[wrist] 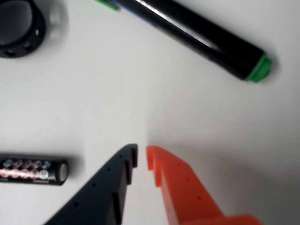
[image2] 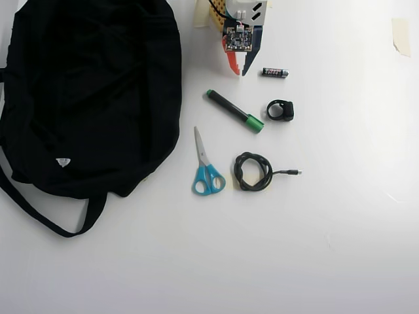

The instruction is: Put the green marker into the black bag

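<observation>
In the overhead view the green marker (image2: pixel 235 111) lies flat on the white table (image2: pixel 340 229), slanting from its small green end at upper left to its bright green cap at lower right, well apart from the black bag (image2: pixel 91 91), which spreads over the left side with its strap (image2: pixel 39 216) looping toward the near edge and a small white tag (image2: pixel 63 161) on the cloth. The gripper (image2: pixel 239 70) hangs at the far edge of the table just beyond the marker's small end, not touching it; its orange finger and black finger point toward the marker, their tips a narrow gap apart with nothing between them. In the wrist view the gripper (wrist: pixel 142 156) shows the same slim gap over bare table, with the marker (wrist: pixel 197 37) crossing the top of the picture. An AA battery (image2: pixel 275 72) lies just right of the gripper, and a black ring-shaped part (image2: pixel 281 110) sits right of the marker's cap. Nearer, blue-handled scissors (image2: pixel 206 167) lie beside a coiled black cable (image2: pixel 255 171). A strip of tape (image2: pixel 400 36) is stuck at far right.
</observation>
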You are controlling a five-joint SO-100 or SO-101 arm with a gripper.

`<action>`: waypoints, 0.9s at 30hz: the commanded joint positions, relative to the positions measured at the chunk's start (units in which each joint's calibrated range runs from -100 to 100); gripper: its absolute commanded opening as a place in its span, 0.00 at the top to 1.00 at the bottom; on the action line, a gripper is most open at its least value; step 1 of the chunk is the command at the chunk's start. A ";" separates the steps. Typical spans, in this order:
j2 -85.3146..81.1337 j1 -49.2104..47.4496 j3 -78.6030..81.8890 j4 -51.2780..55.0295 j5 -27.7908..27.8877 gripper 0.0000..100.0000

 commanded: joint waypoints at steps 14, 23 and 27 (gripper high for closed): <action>26.56 -3.56 -30.59 -24.81 -0.03 0.98; 47.97 -2.96 -48.83 -42.64 0.34 0.98; 57.68 -3.04 -59.52 -45.48 0.49 0.98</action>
